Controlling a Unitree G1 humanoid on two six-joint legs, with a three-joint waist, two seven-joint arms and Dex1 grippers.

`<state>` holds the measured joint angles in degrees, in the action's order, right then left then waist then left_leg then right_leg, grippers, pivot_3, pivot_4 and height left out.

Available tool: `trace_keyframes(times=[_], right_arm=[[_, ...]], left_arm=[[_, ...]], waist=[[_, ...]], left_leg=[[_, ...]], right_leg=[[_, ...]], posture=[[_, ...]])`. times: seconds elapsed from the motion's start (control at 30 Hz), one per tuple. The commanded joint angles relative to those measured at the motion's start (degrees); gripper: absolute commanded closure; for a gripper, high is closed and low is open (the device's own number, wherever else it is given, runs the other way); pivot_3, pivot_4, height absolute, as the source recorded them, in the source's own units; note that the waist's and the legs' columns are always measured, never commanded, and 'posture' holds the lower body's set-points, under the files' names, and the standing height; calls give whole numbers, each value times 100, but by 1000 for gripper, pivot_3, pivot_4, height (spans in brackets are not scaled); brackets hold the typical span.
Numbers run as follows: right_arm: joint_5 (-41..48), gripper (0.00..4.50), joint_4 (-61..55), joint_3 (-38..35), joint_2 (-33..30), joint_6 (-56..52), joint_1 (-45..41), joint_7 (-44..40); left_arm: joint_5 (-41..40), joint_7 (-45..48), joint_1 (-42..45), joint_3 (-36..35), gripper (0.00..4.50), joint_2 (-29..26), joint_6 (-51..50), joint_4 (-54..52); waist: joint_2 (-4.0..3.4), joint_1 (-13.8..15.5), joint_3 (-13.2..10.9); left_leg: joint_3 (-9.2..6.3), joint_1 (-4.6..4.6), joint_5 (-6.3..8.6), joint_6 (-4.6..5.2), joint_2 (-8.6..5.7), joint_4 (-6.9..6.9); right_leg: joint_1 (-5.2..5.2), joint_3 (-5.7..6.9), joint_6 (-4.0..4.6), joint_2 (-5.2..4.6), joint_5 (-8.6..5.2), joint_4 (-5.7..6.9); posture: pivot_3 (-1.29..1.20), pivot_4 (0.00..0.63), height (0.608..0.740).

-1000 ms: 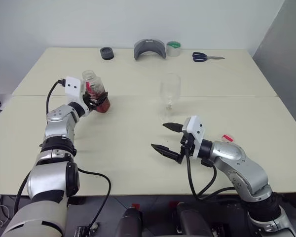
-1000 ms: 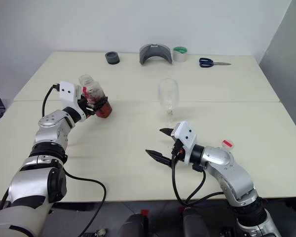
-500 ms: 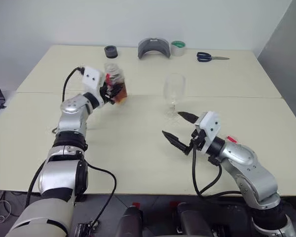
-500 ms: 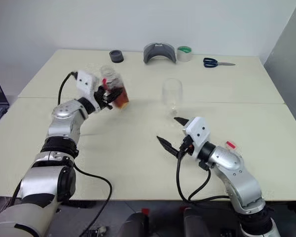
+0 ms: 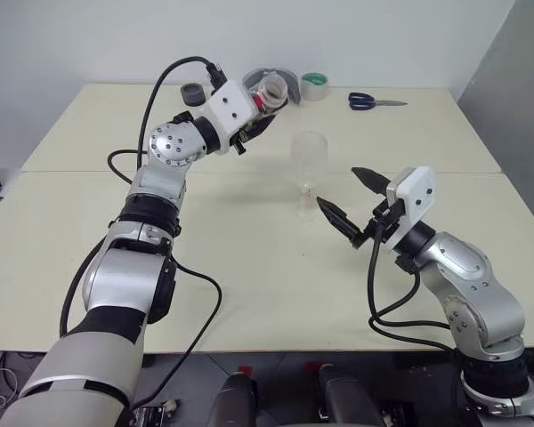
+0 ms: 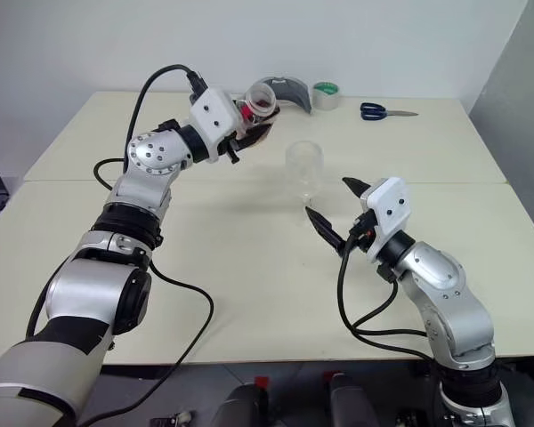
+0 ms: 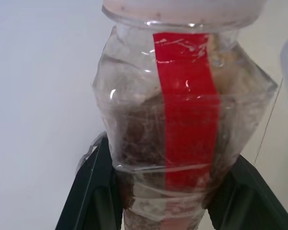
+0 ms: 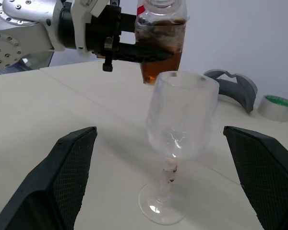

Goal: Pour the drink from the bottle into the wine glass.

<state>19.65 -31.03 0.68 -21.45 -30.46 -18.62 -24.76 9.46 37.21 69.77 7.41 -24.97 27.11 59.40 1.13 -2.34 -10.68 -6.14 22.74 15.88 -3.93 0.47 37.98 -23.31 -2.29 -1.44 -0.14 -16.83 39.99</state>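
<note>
Left gripper: we see our left gripper [image 6: 249,127] raised above the table [image 5: 249,267], its black fingers [image 7: 98,191] clamped on the bottle from both sides.
Bottle: the bottle [image 8: 160,36] is held in the air, up and to our left of the wine glass, not touching it. From the head views its open mouth faces toward us; from the right wrist view it looks close to upright, so we cannot tell the exact tilt. A red label strip [image 7: 187,105] runs down its side.
Drink: the reddish-brown drink [image 8: 158,67] sits in the lower part of the bottle.
Wine glass: the wine glass [image 5: 308,169] stands upright on the table near its middle, on its round foot [image 8: 161,208]. The bowl looks empty, with some dark specks on the stem.
Right gripper: our right gripper [image 5: 347,194] hovers just to the right of the glass with its two fingers spread wide, holding nothing. In the right wrist view the glass stands between the fingertips but further off, not touched.
Far edge of the table: a black ring [image 5: 193,93], a grey curved piece [image 5: 285,82], a roll of tape [image 5: 314,85] and blue-handled scissors [image 5: 374,102] lie along the back, well apart from the glass.
</note>
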Motion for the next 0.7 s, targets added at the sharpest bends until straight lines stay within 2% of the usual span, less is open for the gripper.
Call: trace_keyframes(times=[0.03,0.27,0.7], right_arm=[[-98,0,-72,-55,46,52,-133,185],[-308,0,92,-19,99,-16,-258,472],[-277,0,144,78,110,-102,-290,414]], left_arm=[[174,-281,442,20,2732,-104,459,105],[632,-729,596,243,2732,-89,940,417],[1296,-1493,790,637,2732,-55,1349,638]], waist=[[0,4,0],[0,4,0],[0,4,0]], left_leg=[[-1,1,0,0,0,0],[0,2,0,0,-2,-1],[-1,3,0,1,-3,0]], right_leg=[[0,1,0,0,0,0],[-1,0,0,-3,0,0],[-2,1,0,-3,0,1]], posture=[[0,150,740],[0,150,740],[0,150,740]])
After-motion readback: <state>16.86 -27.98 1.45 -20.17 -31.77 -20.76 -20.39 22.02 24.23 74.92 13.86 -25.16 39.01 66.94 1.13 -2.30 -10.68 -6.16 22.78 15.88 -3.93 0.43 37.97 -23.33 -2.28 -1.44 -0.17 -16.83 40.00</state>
